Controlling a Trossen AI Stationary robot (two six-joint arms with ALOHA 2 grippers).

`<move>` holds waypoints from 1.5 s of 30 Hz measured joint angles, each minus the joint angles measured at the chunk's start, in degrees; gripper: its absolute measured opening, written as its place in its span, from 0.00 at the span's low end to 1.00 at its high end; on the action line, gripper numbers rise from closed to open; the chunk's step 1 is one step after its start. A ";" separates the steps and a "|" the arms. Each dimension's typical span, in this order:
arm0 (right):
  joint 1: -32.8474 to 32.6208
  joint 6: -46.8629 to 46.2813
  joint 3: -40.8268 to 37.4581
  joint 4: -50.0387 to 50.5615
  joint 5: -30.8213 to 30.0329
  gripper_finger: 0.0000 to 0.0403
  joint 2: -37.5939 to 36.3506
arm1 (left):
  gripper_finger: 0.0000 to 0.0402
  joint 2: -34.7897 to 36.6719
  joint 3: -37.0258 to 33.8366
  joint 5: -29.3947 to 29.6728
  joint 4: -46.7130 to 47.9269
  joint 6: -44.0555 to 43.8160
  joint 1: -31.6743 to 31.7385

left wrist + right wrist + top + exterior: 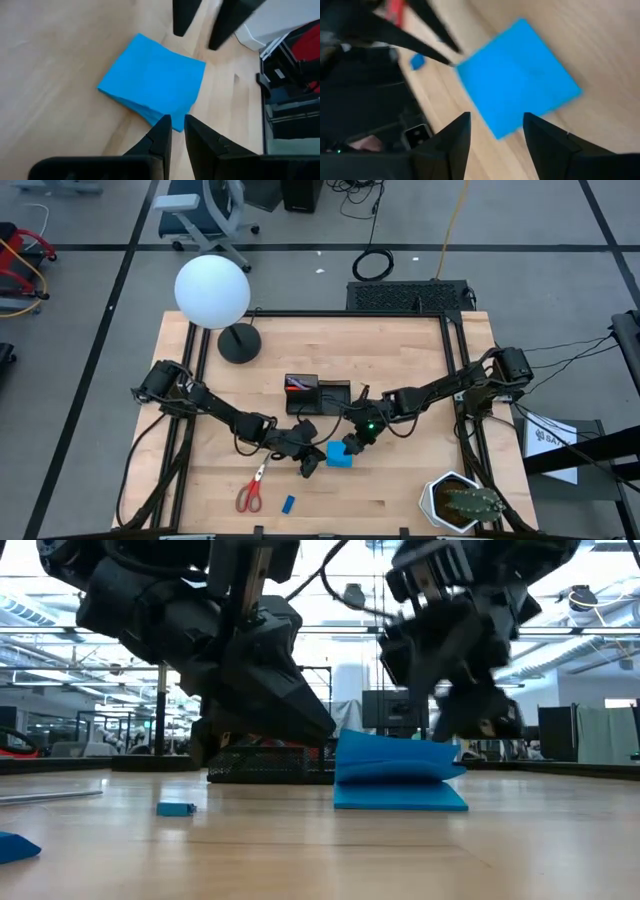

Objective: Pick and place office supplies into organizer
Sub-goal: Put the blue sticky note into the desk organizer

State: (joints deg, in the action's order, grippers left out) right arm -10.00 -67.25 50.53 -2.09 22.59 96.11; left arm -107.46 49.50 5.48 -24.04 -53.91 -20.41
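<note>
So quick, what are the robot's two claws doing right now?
Left gripper: nearly shut, holding an edge of the blue notepad.
Right gripper: open, empty, above the notepad.

- The blue notepad lay hemmed in from two sides: the left gripper held one edge with its fingers nearly together, and the right gripper hung close over the opposite side, fingers spread.
- Right behind both stood the black organizer, closing off the far side.
- Bare wood lay open toward the table's near edge, between the scissors, the small eraser and the potted cactus.
- The lamp stood well apart in the far left corner.
</note>
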 joint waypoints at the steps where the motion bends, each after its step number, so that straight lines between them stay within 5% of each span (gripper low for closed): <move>1: -0.11 -1.27 -0.74 0.14 0.02 0.43 0.04 | 0.14 0.00 0.00 -0.11 0.01 0.34 0.18; 7: -1.53 -8.50 -5.19 -1.85 -0.80 0.43 0.05 | 0.14 0.00 0.00 -0.94 0.03 2.85 0.25; 15: -2.51 -19.09 -9.76 -16.48 -9.02 0.43 0.03 | 0.14 0.00 0.00 -1.49 0.35 6.98 0.27; 37: -5.78 -23.89 -9.77 -14.00 -12.33 0.42 1.40 | 0.14 0.00 -0.02 -4.17 2.87 11.94 2.87; 45: -5.86 -26.18 -9.66 -22.28 -12.37 0.42 5.81 | 0.14 -1.37 -0.02 -6.26 2.34 12.94 3.09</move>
State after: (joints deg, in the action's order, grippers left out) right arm -15.86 -93.43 40.87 -24.37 10.22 101.91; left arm -108.83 49.47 -0.78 -21.71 -40.97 -17.32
